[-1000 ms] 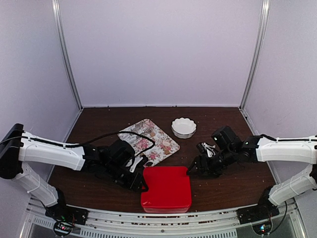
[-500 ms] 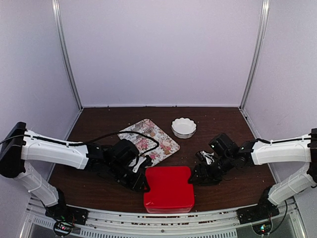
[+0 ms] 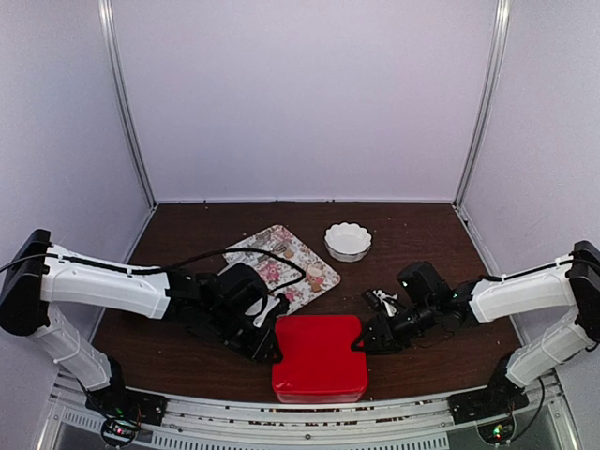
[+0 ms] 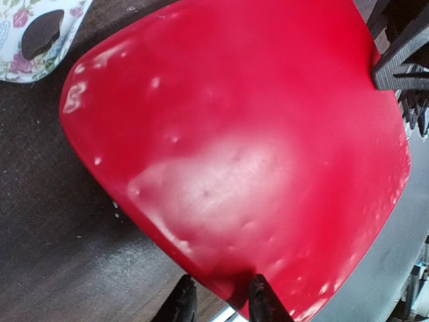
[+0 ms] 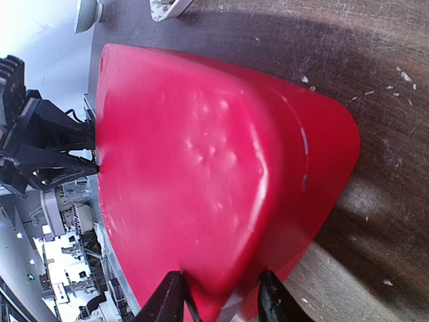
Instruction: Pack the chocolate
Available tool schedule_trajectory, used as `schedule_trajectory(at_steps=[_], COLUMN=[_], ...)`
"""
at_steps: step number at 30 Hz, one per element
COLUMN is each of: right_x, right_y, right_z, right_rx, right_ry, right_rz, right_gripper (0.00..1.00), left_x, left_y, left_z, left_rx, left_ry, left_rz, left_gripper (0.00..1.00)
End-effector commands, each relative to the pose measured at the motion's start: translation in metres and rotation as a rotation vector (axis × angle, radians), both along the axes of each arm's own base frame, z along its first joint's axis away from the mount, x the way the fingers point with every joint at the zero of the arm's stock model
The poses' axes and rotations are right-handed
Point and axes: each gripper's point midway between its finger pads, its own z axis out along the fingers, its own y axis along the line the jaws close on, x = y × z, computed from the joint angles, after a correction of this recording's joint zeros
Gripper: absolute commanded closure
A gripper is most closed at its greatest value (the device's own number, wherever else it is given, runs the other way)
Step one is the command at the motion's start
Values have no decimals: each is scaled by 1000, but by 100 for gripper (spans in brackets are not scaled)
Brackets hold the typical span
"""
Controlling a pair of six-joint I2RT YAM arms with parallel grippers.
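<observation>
A closed red box lies near the table's front edge. My left gripper is at its left side; in the left wrist view the left gripper is closed on the rim of the red box. My right gripper is at the box's right side; in the right wrist view the right gripper pinches the edge of the red box. The dark shape on the flowered tray is its handle hole. Whatever is inside the box is hidden.
The flowered tray lies behind the box, left of centre. A white scalloped bowl stands behind it to the right. The metal rail runs along the table's front edge, just in front of the box.
The red box has slid slightly to the right. My right gripper has moved down and left along the box's right side. My left gripper has followed the box's left side.
</observation>
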Motion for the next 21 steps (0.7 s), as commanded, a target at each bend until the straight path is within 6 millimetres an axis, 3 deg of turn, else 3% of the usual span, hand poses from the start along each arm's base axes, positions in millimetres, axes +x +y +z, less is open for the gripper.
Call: schedule_trajectory(at_steps=[1, 6, 11, 15, 21], right_x=[-33, -32, -28, -26, -28], right_y=[-59, -63, -55, -50, -48], right_z=[-67, -64, -57, -52, -52], right_rx=[-308, -313, -272, -251, -233], right_ry=[115, 114, 119, 119, 136], right_rz=[-19, -29, -46, -50, -53], right_gripper=[65, 67, 69, 71, 72], left_x=[4, 16, 21, 5, -37], left_y=[-8, 3, -4, -38, -110], left_z=[18, 44, 102, 140, 143], left_rx=[4, 18, -29, -104, -132], left_ry=[-126, -236, -449, -578, -677], left_rz=[-59, -54, -154, -336, -649], left_gripper=[71, 72, 72, 74, 84])
